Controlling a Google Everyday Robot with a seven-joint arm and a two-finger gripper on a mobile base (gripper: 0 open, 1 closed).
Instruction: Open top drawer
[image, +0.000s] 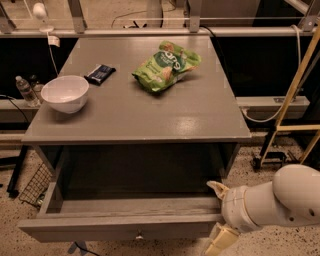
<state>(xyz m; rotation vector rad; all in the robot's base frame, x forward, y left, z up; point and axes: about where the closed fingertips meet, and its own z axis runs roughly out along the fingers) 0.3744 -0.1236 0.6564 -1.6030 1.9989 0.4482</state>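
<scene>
Low in the frame, front and centre, the top drawer (120, 227) sits pulled well out of its grey cabinet (150, 120), so its wooden floor and side walls show. Its flat front faces me, w/ the small round knob (139, 235) at mid-width near the bottom edge of view. By my read the opening job is mostly or fully done.

At the drawer front's right end is the gripper (216, 216). Its two tan fingers (218, 188) are spread apart, one above the front's top edge and one below it, so the panel end lies between them. I can't tell if either finger presses on the wood. The knob is well apart from it and untouched. I judge the corner hold gives a pull w/o needing a fine pinch on so small a knob. The white arm (280, 202) comes in from the right, low, approx level w/ the drawer.

On the cabinet top, away from the work:
- a white bowl (65, 93) at the left edge
- a dark packet (100, 73) just behind it
- a green snack bag (166, 65) toward the back centre

All three sit back from the front lip, so a drawer pull shouldn't disturb them.

A wire basket (35, 185) rests on the speckled floor at left, near the drawer's left corner.
</scene>
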